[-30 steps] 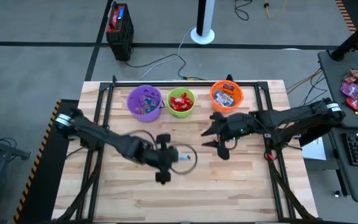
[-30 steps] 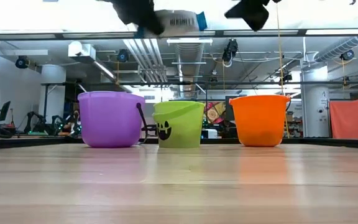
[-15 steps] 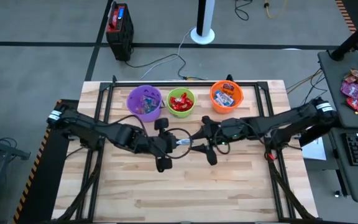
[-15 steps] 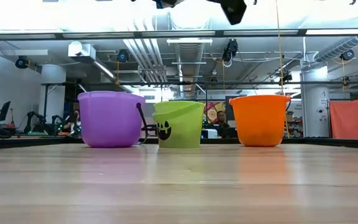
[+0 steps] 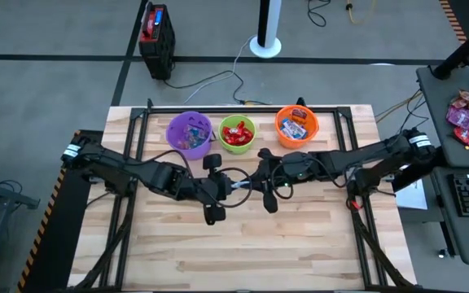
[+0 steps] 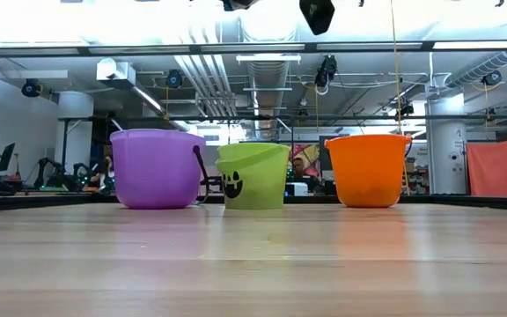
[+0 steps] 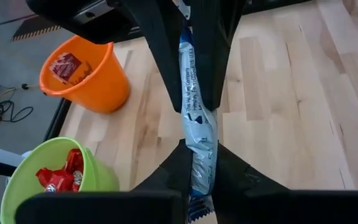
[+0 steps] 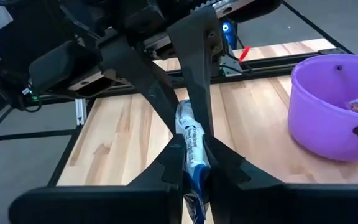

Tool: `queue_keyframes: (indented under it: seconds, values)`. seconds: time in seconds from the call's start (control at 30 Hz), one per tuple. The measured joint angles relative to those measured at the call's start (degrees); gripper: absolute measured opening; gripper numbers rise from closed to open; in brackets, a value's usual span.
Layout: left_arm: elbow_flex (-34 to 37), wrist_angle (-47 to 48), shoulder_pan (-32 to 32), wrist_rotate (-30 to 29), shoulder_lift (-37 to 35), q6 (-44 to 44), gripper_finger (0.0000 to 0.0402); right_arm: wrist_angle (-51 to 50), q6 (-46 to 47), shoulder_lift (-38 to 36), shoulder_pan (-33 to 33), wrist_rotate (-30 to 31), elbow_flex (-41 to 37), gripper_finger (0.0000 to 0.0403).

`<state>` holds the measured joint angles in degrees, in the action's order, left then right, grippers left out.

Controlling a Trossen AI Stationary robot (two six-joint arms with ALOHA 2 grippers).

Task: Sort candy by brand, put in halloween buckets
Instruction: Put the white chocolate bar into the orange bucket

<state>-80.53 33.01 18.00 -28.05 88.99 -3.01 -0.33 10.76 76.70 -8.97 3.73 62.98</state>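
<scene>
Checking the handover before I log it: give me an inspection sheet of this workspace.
Surface: wooden table, bare in front of the pails.
Job's things: purple pail, green pail with red candy, orange pail in a row along the far edge; blue-and-white candy bar held in the air.
Clutter: nothing seen on the table.
Hands: left hand and right hand both shut on the candy bar, above mid-table.
Cables: white cable on the floor.
Surroundings: side desk with red-pink bags, keyboard.

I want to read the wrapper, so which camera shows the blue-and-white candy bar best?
The left wrist view: the candy bar fills the middle. The right wrist view shows it shorter, the high view only a sliver, and the low view nothing.
</scene>
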Motion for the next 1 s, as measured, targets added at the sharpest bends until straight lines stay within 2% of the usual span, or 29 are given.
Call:
queue_keyframes:
  seconds: [0.2, 0.37, 0.43, 0.57, 0.67, 0.77, 0.83, 0.93, 1.0]
  values:
    - [0.00, 1.59, -0.18, -0.11, 0.00, -1.52, 0.0061, -1.30, 0.60, 0.05, 0.83, 0.44, 0.88, 0.0030]
    - [0.00, 3.84, -0.28, -0.07, -0.25, -1.99, 0.0104, -9.53, 1.44, 0.03, 2.69, 2.05, 4.16, 0.0030]
    - [0.02, 5.32, -0.45, 0.09, -0.82, -2.51, 0.0120, -18.82, 2.09, -0.03, 4.40, 6.74, 6.90, 0.0030]
    - [0.02, 8.68, -0.57, -0.14, -1.84, -6.07, 0.0139, -47.00, 6.66, 0.69, 12.88, 18.32, 14.18, 0.0030]
    - [0.06, 11.36, -0.66, -1.29, -1.81, -7.72, 0.0142, -60.37, 10.05, 1.67, 22.16, 21.18, 17.40, 0.0030]
    - [0.07, 12.63, -0.74, -1.51, -1.65, -8.20, 0.0143, -61.88, 11.66, 1.86, 31.83, 19.31, 17.55, 0.0032]
    - [0.09, 13.20, -0.74, -1.49, -1.31, -8.22, 0.0143, -60.63, 11.49, 2.05, 37.16, 14.62, 16.66, 0.0044]
    - [0.09, 13.51, -0.74, -1.59, -1.25, -7.11, 0.0142, -60.37, 11.31, 2.67, 43.25, 6.11, 16.06, 0.0083]
    - [0.09, 13.19, -0.76, -1.66, -1.27, -6.67, 0.0142, -60.27, 11.18, 2.87, 45.26, 2.80, 16.04, 0.0116]
